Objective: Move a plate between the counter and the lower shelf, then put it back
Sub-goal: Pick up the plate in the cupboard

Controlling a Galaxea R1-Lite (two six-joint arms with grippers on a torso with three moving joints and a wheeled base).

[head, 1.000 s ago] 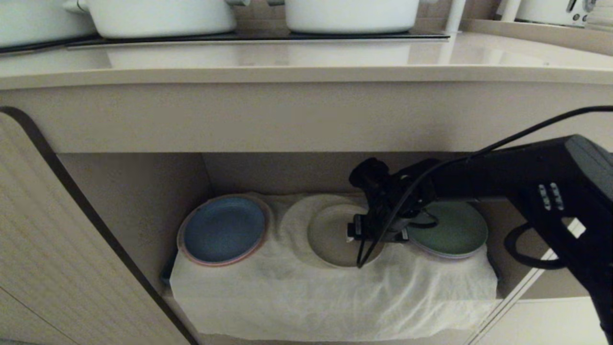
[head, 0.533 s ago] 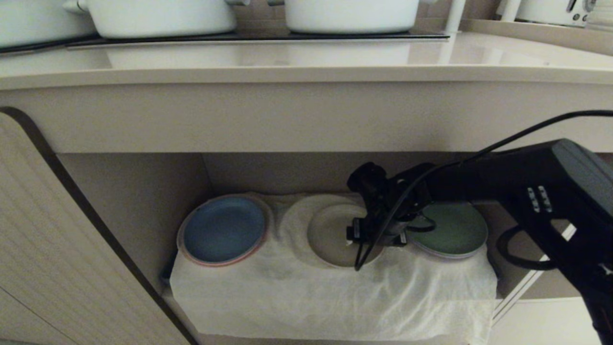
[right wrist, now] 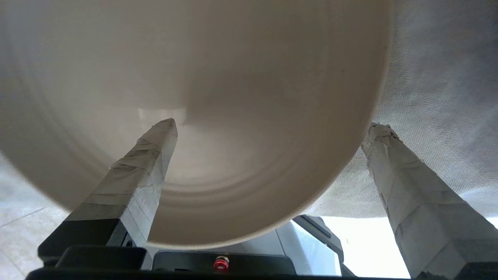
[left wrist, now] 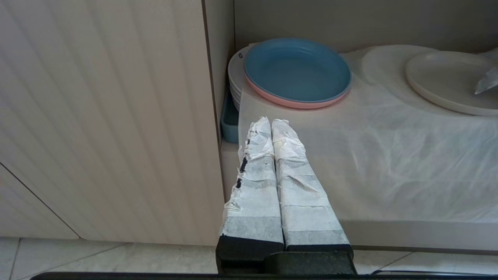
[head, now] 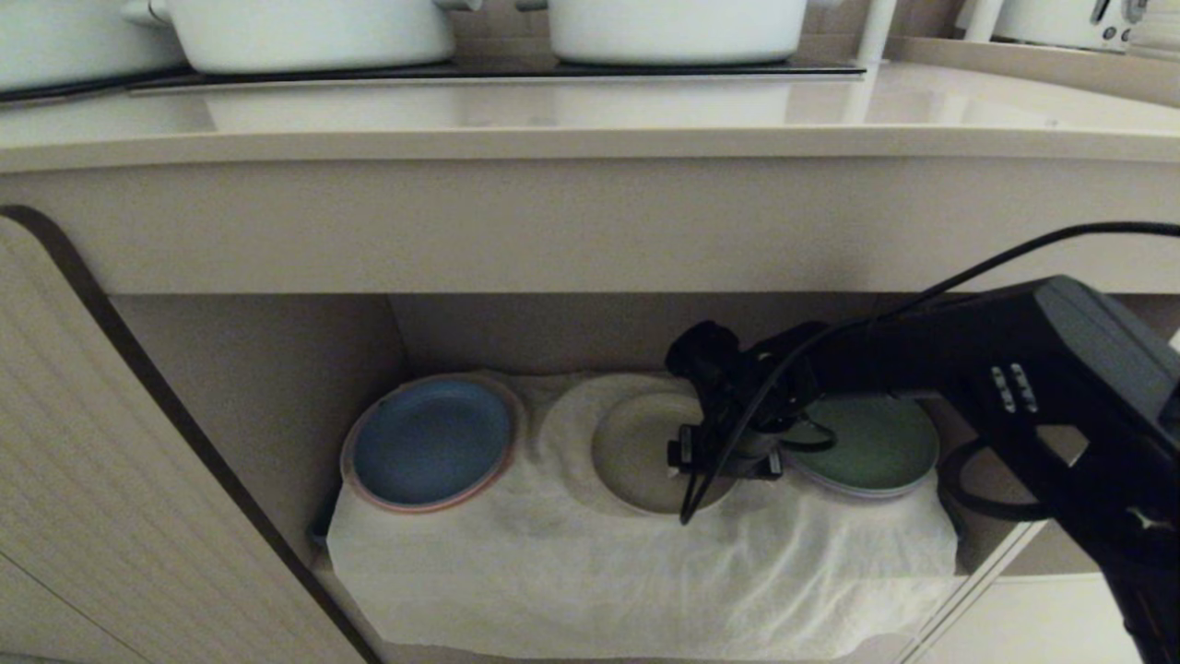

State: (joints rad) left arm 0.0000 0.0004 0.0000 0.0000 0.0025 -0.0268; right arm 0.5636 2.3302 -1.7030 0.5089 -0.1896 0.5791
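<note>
The small beige plate [head: 636, 456] lies flat on the white cloth of the lower shelf [head: 645, 563], between a blue plate and a green one. My right gripper [head: 724, 461] reaches into the recess from the right and stands open over the plate's right edge. In the right wrist view the plate [right wrist: 233, 77] fills most of the picture. One taped finger [right wrist: 151, 155] lies over its inside, the other [right wrist: 393, 163] over the cloth outside the rim. My left gripper [left wrist: 271, 121] is shut and empty, low by the shelf's front left corner. The counter [head: 590, 138] runs above.
A blue plate [head: 431, 443] on a stack sits at the shelf's left, a green plate [head: 876, 443] at its right under my right arm. Three white pots [head: 304, 32] stand on the hob. An open cupboard door [head: 92, 461] hangs at the left.
My right forearm has sunk and drawn a little to the left. The gripper stays open at the plate's right edge. The plates have not moved.
</note>
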